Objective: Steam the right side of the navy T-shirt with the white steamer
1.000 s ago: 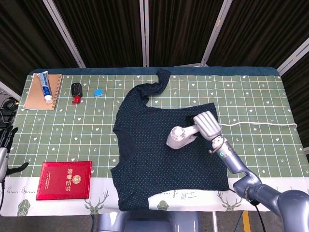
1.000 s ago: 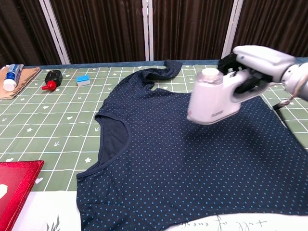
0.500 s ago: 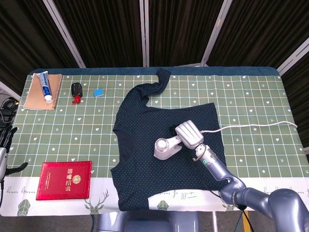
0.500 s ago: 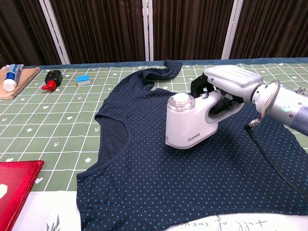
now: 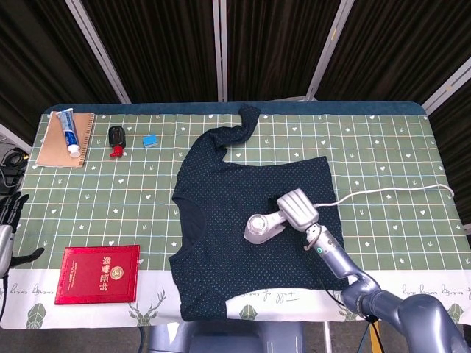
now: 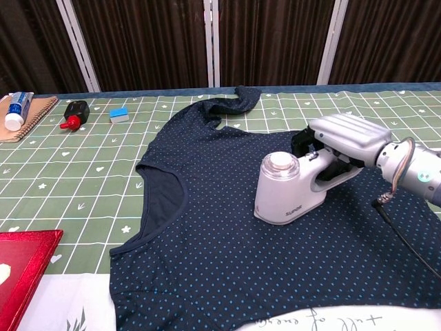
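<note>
The navy dotted T-shirt (image 5: 228,213) (image 6: 227,255) lies flat across the middle of the table. My right hand (image 5: 298,208) (image 6: 342,138) grips the handle of the white steamer (image 5: 262,227) (image 6: 286,189), whose head rests on the shirt right of its centre. The steamer's white cord (image 5: 383,190) runs off to the right table edge. Only a bit of my left hand (image 5: 9,213) shows at the head view's far left edge, off the table, holding nothing, fingers apart.
A red booklet (image 5: 98,273) (image 6: 17,272) lies at the front left. At the back left sit a notebook (image 5: 65,140) with a toothpaste tube (image 5: 68,131), a black and red object (image 5: 116,140) and a small blue block (image 5: 150,140).
The right hand lowered the steamer left and toward me onto the shirt, then moved it back a little to the right. The left hand has not moved.
</note>
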Controlling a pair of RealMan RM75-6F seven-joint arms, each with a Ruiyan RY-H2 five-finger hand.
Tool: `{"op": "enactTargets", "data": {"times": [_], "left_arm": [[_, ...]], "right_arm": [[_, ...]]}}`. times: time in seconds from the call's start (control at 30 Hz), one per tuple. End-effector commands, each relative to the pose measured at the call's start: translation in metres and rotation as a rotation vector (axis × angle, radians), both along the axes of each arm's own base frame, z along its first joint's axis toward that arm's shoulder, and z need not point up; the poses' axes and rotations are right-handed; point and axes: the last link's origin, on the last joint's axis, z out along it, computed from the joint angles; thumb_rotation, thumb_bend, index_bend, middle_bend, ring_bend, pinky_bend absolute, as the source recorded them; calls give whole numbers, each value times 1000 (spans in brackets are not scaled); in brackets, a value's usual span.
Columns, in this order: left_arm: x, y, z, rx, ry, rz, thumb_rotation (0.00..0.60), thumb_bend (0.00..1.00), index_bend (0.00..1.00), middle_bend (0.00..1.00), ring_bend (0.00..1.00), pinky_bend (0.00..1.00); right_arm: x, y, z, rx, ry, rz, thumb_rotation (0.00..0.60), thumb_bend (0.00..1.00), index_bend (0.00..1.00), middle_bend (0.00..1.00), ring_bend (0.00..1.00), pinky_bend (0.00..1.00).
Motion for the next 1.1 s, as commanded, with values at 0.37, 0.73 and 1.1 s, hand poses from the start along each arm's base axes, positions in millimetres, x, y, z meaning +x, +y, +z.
{"op": "enactTargets", "data": {"times": [0.37,0.73,1.1], "left_arm": [[1,1,-4,-14,4,0,600,0,0,0,0,0],[3,0,-5,-23,0,-5,600,0,0,0,0,0],[3,0,-5,-27,-7,-5,600,0,0,0,0,0]], "right_arm": [[-61,5,34,-66,175,62,600,707,822,698,710,830],[-78,5,47,-63,188,57,600,645,822,701,710,822],[-47,12,18,9,126,132,600,434,821,709,710,811]]}}
